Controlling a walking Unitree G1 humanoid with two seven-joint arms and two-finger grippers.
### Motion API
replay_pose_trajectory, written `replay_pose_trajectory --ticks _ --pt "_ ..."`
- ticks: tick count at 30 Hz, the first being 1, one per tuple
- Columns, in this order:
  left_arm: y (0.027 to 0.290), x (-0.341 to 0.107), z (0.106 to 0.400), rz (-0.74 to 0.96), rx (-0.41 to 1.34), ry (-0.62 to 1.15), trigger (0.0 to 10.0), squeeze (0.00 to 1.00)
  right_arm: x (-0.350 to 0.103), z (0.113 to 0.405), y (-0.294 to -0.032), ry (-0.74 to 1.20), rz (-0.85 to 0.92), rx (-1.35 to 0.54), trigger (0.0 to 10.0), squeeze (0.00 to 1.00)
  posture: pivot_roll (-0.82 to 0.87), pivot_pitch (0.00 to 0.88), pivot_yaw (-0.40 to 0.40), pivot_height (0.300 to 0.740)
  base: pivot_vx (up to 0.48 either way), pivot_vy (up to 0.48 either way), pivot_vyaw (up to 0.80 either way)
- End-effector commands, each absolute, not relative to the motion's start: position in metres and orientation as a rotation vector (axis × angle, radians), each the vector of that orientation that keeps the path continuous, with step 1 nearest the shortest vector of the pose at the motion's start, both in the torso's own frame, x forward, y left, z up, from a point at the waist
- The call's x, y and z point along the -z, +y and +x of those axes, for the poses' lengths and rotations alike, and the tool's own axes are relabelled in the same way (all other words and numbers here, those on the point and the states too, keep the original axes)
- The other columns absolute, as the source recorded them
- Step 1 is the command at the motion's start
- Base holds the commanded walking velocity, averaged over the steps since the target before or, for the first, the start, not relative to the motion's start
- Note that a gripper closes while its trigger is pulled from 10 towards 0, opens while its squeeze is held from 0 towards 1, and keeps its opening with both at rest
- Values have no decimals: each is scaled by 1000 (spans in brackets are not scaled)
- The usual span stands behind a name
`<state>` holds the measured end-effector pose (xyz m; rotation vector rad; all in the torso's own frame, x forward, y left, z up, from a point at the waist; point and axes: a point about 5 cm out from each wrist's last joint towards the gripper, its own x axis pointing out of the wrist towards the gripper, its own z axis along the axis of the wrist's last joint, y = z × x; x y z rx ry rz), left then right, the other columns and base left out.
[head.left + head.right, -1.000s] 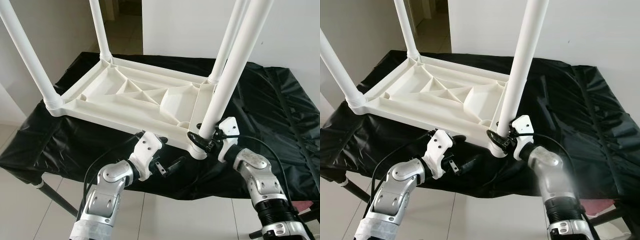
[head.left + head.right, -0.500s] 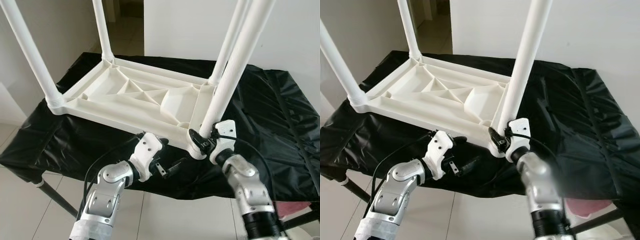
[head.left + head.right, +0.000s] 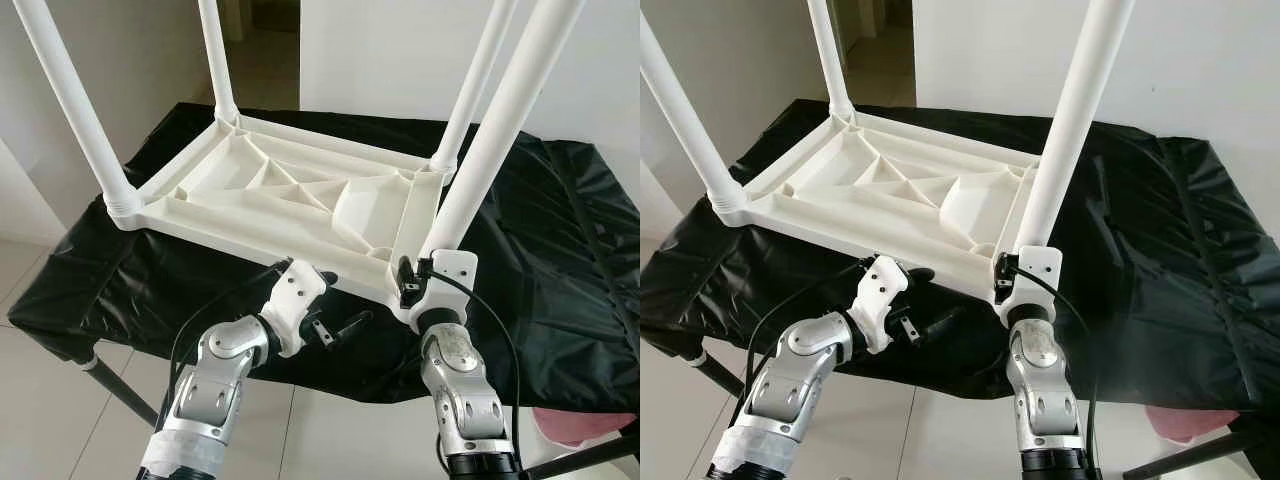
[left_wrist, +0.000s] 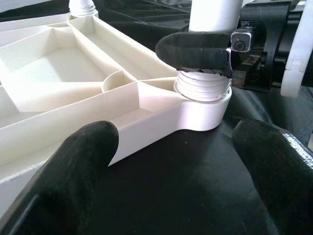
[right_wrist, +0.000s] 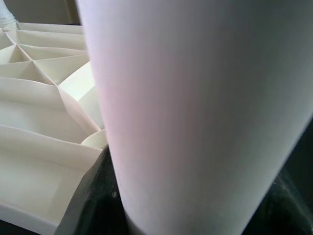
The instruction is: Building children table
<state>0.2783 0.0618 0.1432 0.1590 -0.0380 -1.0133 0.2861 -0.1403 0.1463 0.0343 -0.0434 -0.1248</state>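
A white plastic children's table (image 3: 290, 195) lies upside down on a black-covered work table (image 3: 540, 270), its legs pointing up. My right gripper (image 3: 412, 285) is shut around the base of the near-right leg (image 3: 490, 150), just above the threaded collar (image 4: 203, 88) where it enters the corner socket. That leg (image 5: 195, 112) looms close in the right wrist view, beside the ribbed underside (image 5: 44, 98). My left gripper (image 3: 335, 330) hovers open at the front edge, just left of that corner, with nothing between its fingers (image 4: 73, 161).
The black cover hangs over the work table's front edge, with a dark metal leg (image 3: 110, 385) below. Tiled floor lies in front. A pink object (image 3: 590, 420) sits low at the right. A white wall and a doorway (image 3: 260, 50) stand behind.
My right wrist has turned around the leg's base and its forearm has swung leftwards to stand beneath it. The left arm has held its place. The camera has shifted slightly.
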Motion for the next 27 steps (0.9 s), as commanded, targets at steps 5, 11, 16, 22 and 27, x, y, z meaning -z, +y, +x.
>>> replay_pose_trajectory --ticks 5,11,16,22,27 --pt "62 -141 281 150 931 -41 10000 0 -142 284 -148 -25 75 137 10000 467 -70 41 23 740 0 0 0" --pt "61 -142 282 146 931 -44 10000 0 -146 284 -152 -42 72 136 10000 1000 -68 41 20 740 0 0 0" --pt "61 -141 280 136 921 -45 10000 0 -152 291 -168 -83 18 -85 10000 1000 -65 40 -3 740 0 0 0" --pt "59 -141 278 126 918 -45 10000 0 -154 295 -170 -74 21 -190 10000 0 -65 42 -9 740 0 0 0" --pt "58 -140 277 117 913 -43 10000 0 -158 303 -170 -70 -64 -386 10000 0 -61 45 -17 740 0 0 0"
